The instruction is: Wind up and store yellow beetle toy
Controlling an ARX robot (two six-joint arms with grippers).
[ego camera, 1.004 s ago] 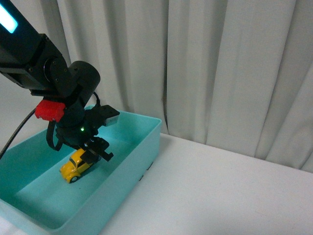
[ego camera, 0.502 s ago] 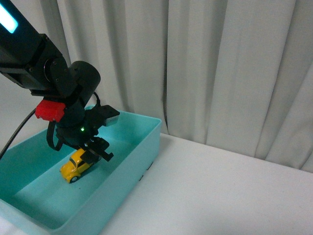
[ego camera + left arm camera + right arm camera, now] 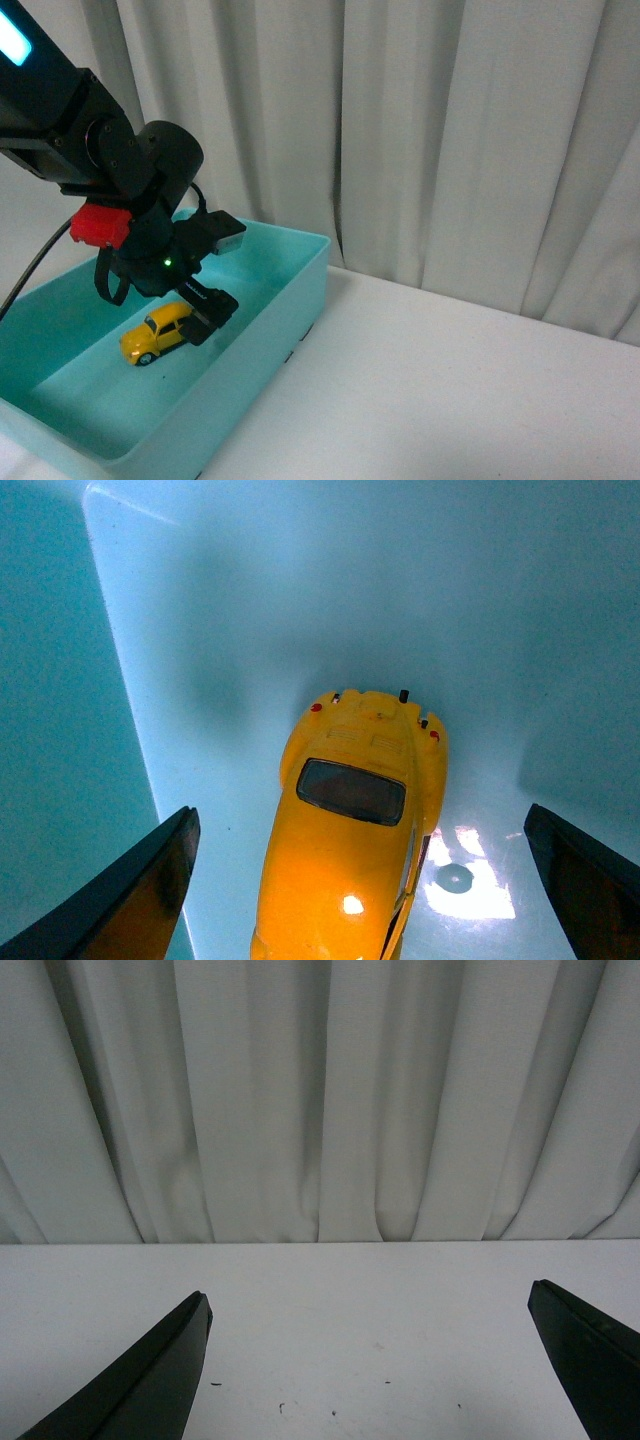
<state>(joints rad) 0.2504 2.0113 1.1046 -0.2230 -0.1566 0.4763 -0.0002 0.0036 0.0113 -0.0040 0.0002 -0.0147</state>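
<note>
The yellow beetle toy [image 3: 154, 334] rests on its wheels on the floor of the teal bin [image 3: 296, 292]. My left gripper [image 3: 203, 312] hangs open just above and to the right of the toy, not touching it. In the left wrist view the toy's roof and dark rear window [image 3: 350, 852] lie between the two wide-apart black fingers [image 3: 150, 875], with bare bin floor [image 3: 250, 600] on both sides. My right gripper [image 3: 368, 1302] is open over the white table with nothing in it, and it does not show in the front view.
The bin stands at the table's left, its near rim [image 3: 120, 462] by the front edge. White tabletop [image 3: 450, 390] stretches to the right of it. A pale pleated curtain [image 3: 450, 140] closes off the back.
The left gripper's fingers are now clear of the toy. The toy now sits free on the bin floor, shifted slightly left.
</note>
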